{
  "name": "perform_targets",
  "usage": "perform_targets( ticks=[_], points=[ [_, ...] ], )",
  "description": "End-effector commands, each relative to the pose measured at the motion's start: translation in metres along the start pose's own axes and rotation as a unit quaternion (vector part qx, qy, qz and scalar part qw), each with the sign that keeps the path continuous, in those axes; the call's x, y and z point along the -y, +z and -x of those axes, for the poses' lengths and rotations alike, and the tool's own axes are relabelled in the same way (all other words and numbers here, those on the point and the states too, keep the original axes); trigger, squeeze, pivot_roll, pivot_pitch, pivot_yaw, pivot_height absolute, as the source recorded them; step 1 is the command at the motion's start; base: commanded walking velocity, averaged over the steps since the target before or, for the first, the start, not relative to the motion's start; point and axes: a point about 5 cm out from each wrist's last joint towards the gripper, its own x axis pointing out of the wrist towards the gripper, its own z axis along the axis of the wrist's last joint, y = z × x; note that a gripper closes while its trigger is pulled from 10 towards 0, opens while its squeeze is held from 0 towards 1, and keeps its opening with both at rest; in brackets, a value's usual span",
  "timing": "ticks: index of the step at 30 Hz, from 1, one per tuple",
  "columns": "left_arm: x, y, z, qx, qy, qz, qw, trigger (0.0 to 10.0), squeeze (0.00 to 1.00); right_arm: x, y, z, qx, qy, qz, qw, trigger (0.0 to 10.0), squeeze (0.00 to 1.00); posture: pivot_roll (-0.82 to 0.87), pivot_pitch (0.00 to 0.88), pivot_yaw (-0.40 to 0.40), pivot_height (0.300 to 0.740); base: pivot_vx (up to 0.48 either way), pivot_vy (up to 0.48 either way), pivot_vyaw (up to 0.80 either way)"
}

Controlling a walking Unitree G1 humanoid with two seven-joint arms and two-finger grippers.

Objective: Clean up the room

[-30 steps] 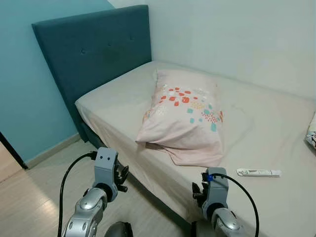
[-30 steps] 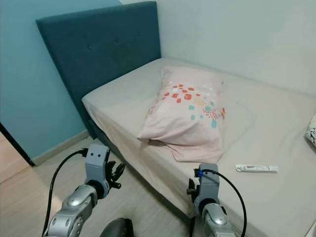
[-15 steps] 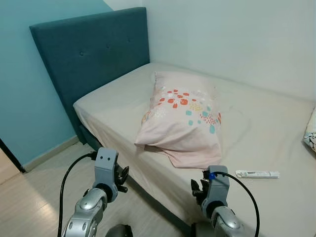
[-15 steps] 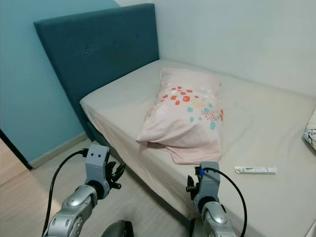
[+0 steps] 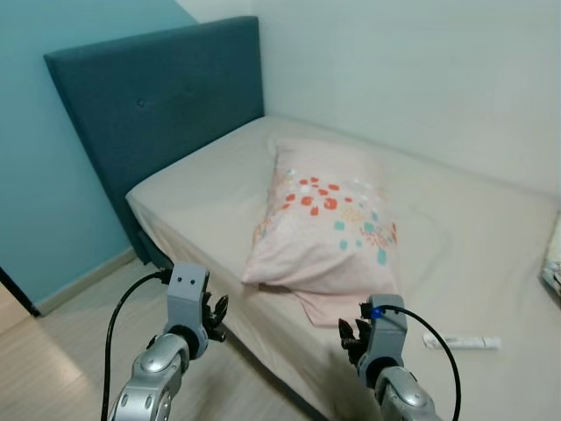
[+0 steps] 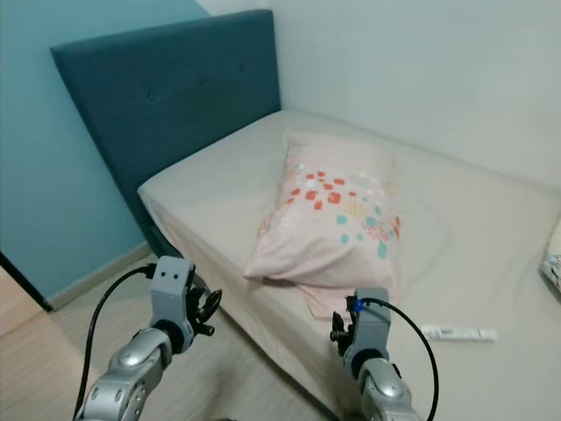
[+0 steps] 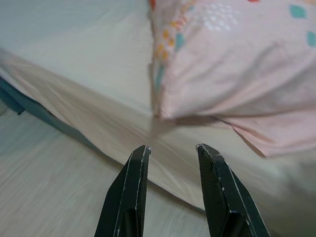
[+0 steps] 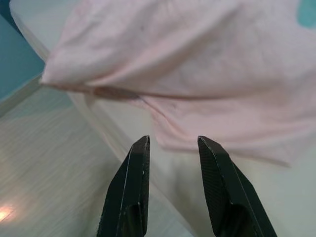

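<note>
Both the left gripper (image 7: 172, 148) and right gripper (image 8: 173, 140) hover spread and empty just short of the pink pillow (image 5: 329, 224).

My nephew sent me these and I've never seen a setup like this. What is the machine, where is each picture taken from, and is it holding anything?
It is a walking humanoid robot with two silver arms, each ending in a claw of two black fingers. The two wide pictures come from the two eyes of a camera on its head, looking down at a bed with a blue headboard. The two close-ups come from cameras on the wrists, each looking along its own claw. On the bed lie a pink patterned pillow and a small white tube. The left claw and the right claw are both open, raised before the bed's edge, and hold nothing.
</note>
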Motion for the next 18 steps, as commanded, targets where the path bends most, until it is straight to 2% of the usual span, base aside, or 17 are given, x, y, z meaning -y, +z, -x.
perform_targets(
  ticks=[1,11,18],
  points=[
    [-0.005,0.0012,0.0007,-0.004,0.004,-0.009,1.0,10.0,0.0,-0.0025,-0.0005,-0.0001,0.0,0.004,-0.01,1.0,10.0,0.0,0.05,0.038,0.055,0.707,0.0,0.0,0.0],
    [-0.0057,0.0024,-0.0009,-0.001,0.01,-0.005,1.0,10.0,0.0,-0.0027,0.0013,-0.0007,0.005,0.006,-0.011,1.0,10.0,0.0,0.05,0.042,0.054,0.732,0.0,0.0,0.0],
    [-0.008,0.0012,-0.0003,0.0,0.02,0.0,1.0,10.0,0.0,-0.0045,0.0015,-0.002,0.004,0.01,0.007,1.0,10.0,0.0,0.05,0.04,0.048,0.737,0.0,0.0,0.0]
  ],
)
